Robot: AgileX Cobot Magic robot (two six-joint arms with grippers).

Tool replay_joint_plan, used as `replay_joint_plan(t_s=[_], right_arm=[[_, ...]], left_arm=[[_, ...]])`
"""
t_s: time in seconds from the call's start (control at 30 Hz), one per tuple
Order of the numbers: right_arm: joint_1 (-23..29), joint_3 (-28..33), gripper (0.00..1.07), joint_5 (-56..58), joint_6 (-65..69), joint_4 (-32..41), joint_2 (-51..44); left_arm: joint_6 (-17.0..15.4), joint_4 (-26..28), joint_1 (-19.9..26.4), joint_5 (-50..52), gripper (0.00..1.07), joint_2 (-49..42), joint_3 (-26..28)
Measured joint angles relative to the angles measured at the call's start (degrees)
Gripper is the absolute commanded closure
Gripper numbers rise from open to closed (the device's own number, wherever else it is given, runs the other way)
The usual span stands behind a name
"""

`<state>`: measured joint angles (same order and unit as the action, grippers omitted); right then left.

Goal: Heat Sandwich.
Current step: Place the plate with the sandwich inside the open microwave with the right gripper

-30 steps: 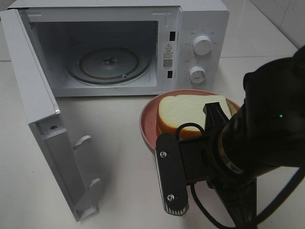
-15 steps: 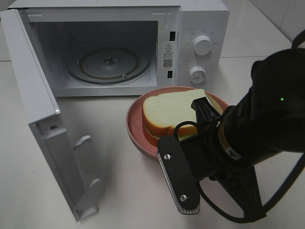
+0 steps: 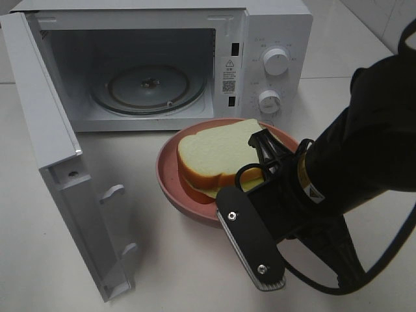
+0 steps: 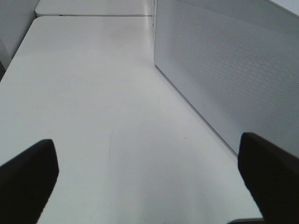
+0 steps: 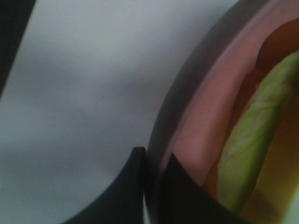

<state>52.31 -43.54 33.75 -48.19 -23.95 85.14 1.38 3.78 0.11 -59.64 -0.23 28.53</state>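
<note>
In the exterior high view, a white microwave (image 3: 279,26) is seen with its door (image 3: 45,130) swung open and a round glass turntable (image 3: 148,88) inside. In front of it, a round, smooth pink plate (image 3: 166,185) carries the sandwich (image 3: 214,156), made of thick white bread with an orange-brown crust. The right gripper (image 3: 265,144) is closed on the plate's rim, just beside the sandwich.

In the left wrist view, the left gripper (image 4: 145,158) is spread wide, with nothing between its jaws. It is held over the smooth white surface (image 4: 84,84), beside the microwave's perforated wall.

In the right wrist view, the dark fingers (image 5: 126,191) are pressed together on the pink rim. The sandwich (image 5: 247,144), with its pale green filling shown, lies just inside that rim.
</note>
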Motion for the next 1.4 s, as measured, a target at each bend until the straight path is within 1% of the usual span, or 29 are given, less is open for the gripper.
replay_joint_plan(t_s=[0.23,0.33,0.67,0.83,0.93,1.0,1.1,1.13,1.23,1.4], right_arm=[[0.0,-2.8,1.07,0.0,-4.2,0.2,0.0],[0.0,-4.2,1.07,0.0,-7.6,1.7,0.0],[-0.1,-6.8,1.07,-0.1,-13.6,2.9,0.0],[-2.3,-7.7,1.07,-0.6,-18.9,6.1,0.0],[-4.5,-7.9,1.07,-0.6,-23.3,8.7,0.0],[-4.8,-7.9,1.07,-0.6,-24.2,9.2,0.0],[-6.9,-7.9,1.07,-0.7,-28.5,12.7,0.0],[-6.9,-7.9,1.07,-0.7,-28.5,12.7,0.0],[-9.3,-7.9,1.07,-1.1,-31.6,15.2,0.0],[-10.2,-7.9,1.07,-2.5,-33.5,16.5,0.0]], left_arm=[[0.0,0.0,0.0,0.0,0.07,0.0,0.0],[0.0,0.0,0.0,0.0,0.07,0.0,0.0],[0.0,0.0,0.0,0.0,0.07,0.0,0.0],[0.0,0.0,0.0,0.0,0.07,0.0,0.0],[0.0,0.0,0.0,0.0,0.07,0.0,0.0],[0.0,0.0,0.0,0.0,0.07,0.0,0.0],[0.0,0.0,0.0,0.0,0.07,0.0,0.0],[0.0,0.0,0.0,0.0,0.07,0.0,0.0],[0.0,0.0,0.0,0.0,0.07,0.0,0.0],[0.0,0.0,0.0,0.0,0.07,0.0,0.0]])
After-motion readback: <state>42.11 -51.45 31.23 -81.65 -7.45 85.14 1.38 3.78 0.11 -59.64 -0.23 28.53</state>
